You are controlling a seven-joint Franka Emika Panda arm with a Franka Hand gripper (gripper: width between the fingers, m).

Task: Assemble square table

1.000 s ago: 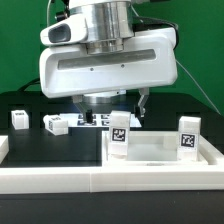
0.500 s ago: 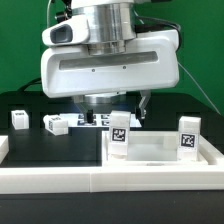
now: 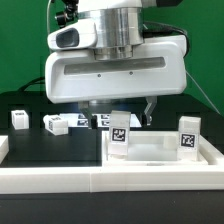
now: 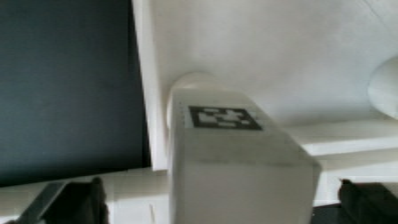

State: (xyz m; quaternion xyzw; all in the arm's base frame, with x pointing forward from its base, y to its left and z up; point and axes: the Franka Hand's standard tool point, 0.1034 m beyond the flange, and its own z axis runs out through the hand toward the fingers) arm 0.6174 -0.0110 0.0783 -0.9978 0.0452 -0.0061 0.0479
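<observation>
The tool (image 4: 217,200) is seen fully open. Its two dark fingertips (image 4: 68,200) are set on either side of an upright white leg (image 4: 226,150), and a gap is left at each side, so nothing is gripped. A black-and-white tag is carried on the side of that leg facing the wrist camera. In the exterior view the same leg (image 3: 119,135) is found directly beneath the tool, at a corner of the square slab (image 3: 160,152). It stands inside the raised rim. A second upright leg (image 3: 189,138) is placed toward the exterior view's right of the tool. Two further legs (image 3: 19,118) (image 3: 55,124) are left on the black desk (image 3: 60,145), well off toward the exterior view's left of the tool.
</observation>
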